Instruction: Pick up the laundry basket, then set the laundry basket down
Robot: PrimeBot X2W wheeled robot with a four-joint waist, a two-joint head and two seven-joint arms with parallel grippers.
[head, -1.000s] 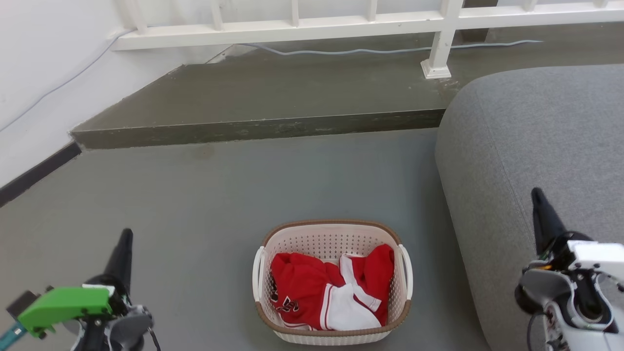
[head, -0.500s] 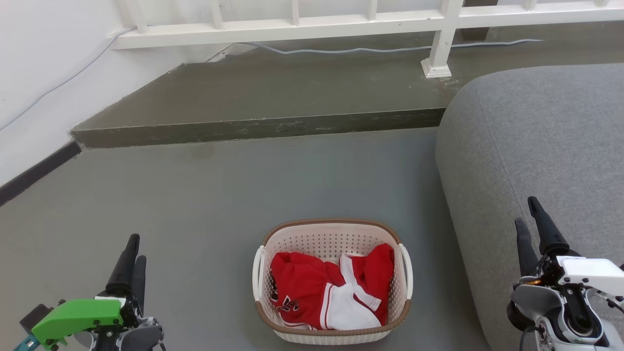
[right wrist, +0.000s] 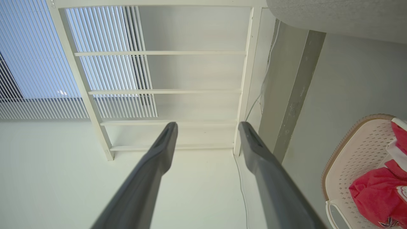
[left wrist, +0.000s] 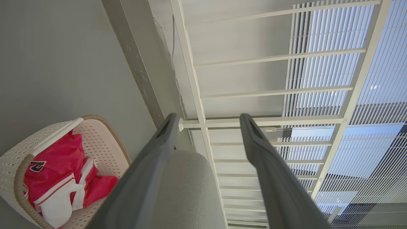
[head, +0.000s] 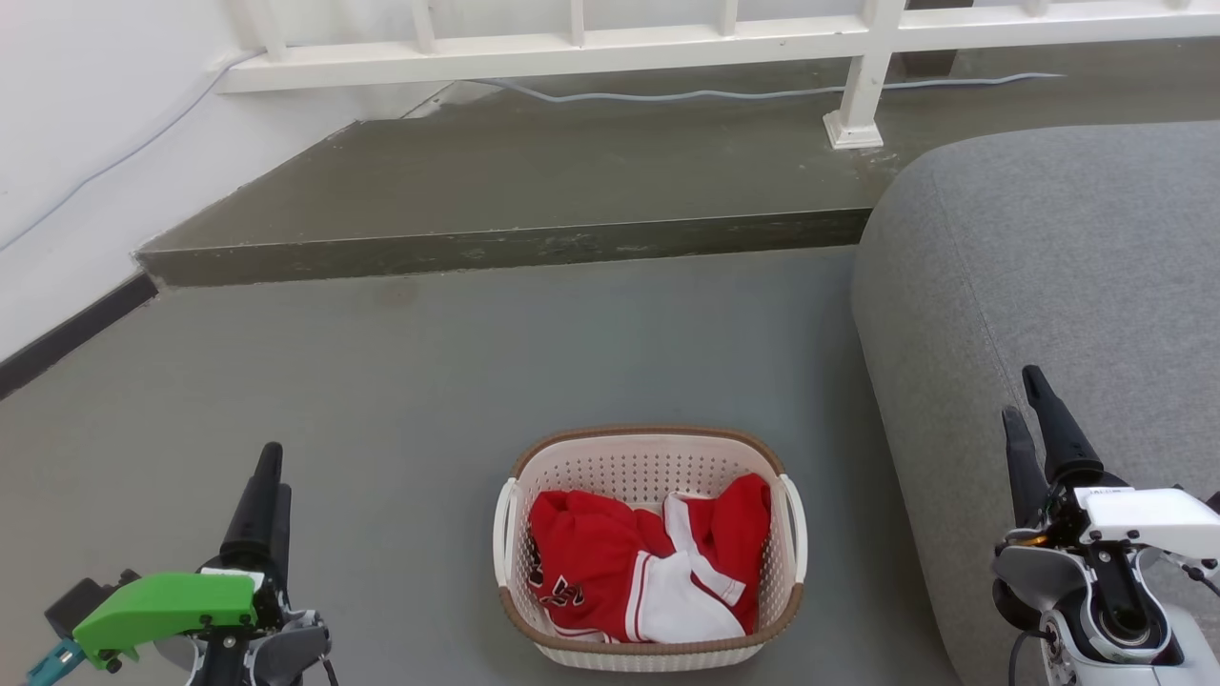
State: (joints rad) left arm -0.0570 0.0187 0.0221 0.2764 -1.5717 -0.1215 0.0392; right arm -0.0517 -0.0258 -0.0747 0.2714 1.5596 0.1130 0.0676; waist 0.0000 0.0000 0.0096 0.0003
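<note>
The laundry basket stands on the grey floor at the bottom centre, cream with a brown rim and white side handles, holding red and white clothes. It also appears at the lower left of the left wrist view and at the right edge of the right wrist view. My left gripper is open at the lower left, well clear of the basket. At the lower right my right gripper is open too, in front of the sofa. Both hold nothing.
A grey sofa fills the right side, close to the basket. A raised dark step runs across behind, with a white railing and a cable on it. A white wall stands at the left. Open floor lies ahead.
Both grippers have opened, so each now shows two fingers side by side instead of one. The left gripper has shifted slightly right and lower. The basket has not moved.
</note>
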